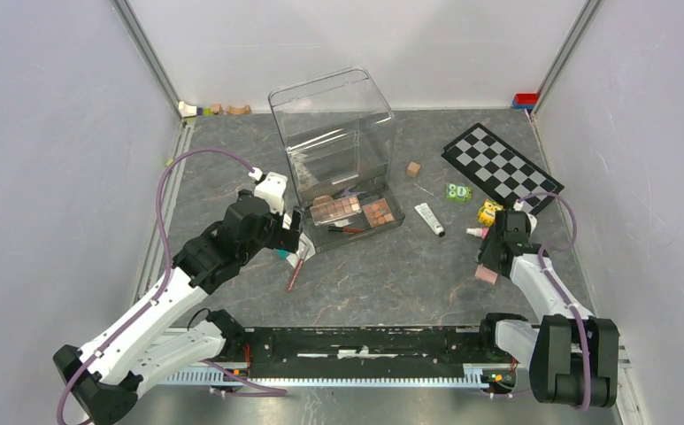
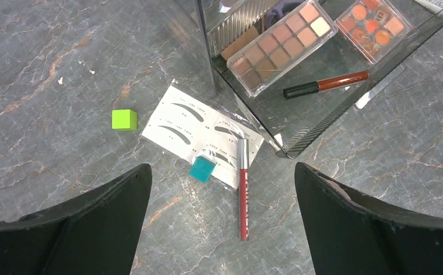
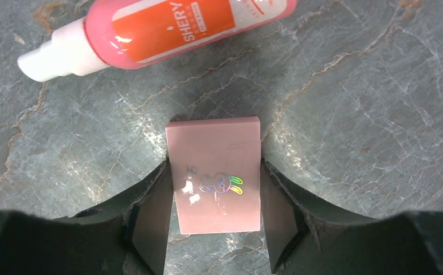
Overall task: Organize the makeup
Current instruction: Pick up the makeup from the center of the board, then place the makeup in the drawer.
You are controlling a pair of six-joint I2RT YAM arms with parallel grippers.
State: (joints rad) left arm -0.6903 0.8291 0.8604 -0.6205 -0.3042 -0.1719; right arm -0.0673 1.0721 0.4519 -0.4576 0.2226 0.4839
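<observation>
Grey marbled table (image 1: 391, 274) seen from above, with two robot arms at its near edge.

On the left, the left pincer (image 1: 295, 239), fingers wide apart and nothing between them, above a white eyebrow card (image 2: 179, 121) lying flat on the table. On the card's near edge, a small teal cube (image 2: 202, 169). Across the card's right corner, a red lip pencil (image 2: 243, 195). Near the card's left end but apart from it, a lime-green cube (image 2: 124, 119).

Just beside the card, a clear plastic box (image 1: 334, 124) with a low front tray. In that tray: a brown eyeshadow palette (image 2: 282, 43), an orange-toned palette (image 2: 376, 26), and, nearer the front, a red pen with a black cap (image 2: 328, 84).

On the right, the right pincer (image 3: 214, 172), clamped on a pale pink compact (image 3: 216, 143) by its two long sides. On the compact's lid, a small shiny rabbit sticker. Unclear whether lifted or resting on the table. Just beyond the compact, a pink bottle (image 3: 161, 28) on its side, white cap to the left.

Farther back on the table, a white tube (image 1: 429, 219), a small green object (image 1: 458, 191) and a black-and-white checkerboard (image 1: 502, 168).
</observation>
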